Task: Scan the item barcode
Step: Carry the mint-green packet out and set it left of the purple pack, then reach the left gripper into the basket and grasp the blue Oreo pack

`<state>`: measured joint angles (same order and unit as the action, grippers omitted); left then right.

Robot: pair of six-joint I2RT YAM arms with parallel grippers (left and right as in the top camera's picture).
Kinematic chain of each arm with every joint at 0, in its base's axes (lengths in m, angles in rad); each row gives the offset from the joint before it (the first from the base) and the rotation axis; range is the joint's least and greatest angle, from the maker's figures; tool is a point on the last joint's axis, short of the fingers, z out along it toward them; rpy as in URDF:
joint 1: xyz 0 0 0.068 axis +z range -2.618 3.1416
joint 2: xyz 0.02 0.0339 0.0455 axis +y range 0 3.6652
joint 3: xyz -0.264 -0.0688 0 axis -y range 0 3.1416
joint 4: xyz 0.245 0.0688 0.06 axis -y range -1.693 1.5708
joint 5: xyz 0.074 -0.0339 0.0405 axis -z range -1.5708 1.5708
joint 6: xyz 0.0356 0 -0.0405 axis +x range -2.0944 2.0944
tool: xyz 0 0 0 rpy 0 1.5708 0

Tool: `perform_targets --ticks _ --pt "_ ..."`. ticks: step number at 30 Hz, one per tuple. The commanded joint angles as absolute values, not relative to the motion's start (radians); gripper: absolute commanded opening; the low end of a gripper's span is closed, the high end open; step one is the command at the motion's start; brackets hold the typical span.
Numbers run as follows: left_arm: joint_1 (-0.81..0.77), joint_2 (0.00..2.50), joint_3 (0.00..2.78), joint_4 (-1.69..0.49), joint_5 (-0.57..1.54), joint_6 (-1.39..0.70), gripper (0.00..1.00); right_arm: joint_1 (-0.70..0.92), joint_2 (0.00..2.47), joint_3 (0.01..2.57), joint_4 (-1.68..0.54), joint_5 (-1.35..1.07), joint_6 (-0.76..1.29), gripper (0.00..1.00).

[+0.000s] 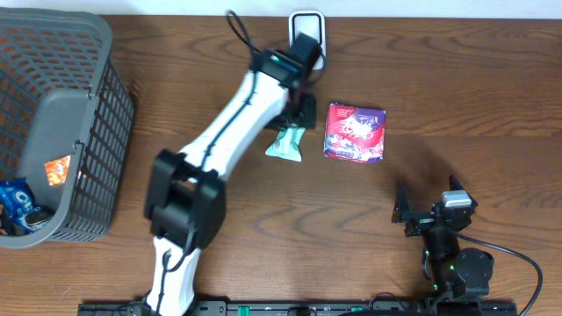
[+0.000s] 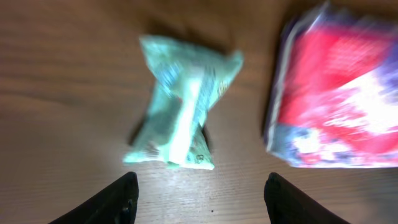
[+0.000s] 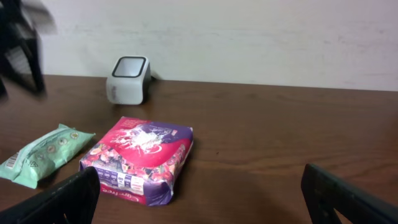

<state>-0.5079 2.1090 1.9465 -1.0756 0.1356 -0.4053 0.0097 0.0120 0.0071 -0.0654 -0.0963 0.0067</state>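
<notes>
left gripper [image 2: 200,198]: fingers apart, empty, over pale green crinkled plastic packet [image 2: 183,115] | packet: flat on brown wooden table [image 1: 457,79], beside red-purple box [image 1: 355,132] | right gripper [image 3: 202,202]: fingers wide, empty

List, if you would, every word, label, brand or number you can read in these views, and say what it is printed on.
No text can be read with confidence.
Green packet: print on the wrapper, blurred, unreadable.
Red and purple box: white lettering on top, small print on its side, too small to read.
Blue packet in the basket: white marks, too small to read.
Scanner: no marking visible.
</notes>
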Motion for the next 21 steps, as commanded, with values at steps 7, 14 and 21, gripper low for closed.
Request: perform_targets --ticks 7,14,21 --pt "-0.067 1.672 2.018 -1.018 -0.093 -0.392 0.66 0.022 0.007 0.007 -0.070 -0.096 -0.005 0.99" --pt "0.427 1.598 2.012 -1.101 -0.098 -0.521 0.66 0.022 0.007 0.006 -0.070 -0.096 -0.005 0.99" --pt "0.631 1.682 1.884 -1.181 -0.098 -0.626 0.66 0.022 0.007 0.006 -0.069 -0.096 -0.005 0.99"
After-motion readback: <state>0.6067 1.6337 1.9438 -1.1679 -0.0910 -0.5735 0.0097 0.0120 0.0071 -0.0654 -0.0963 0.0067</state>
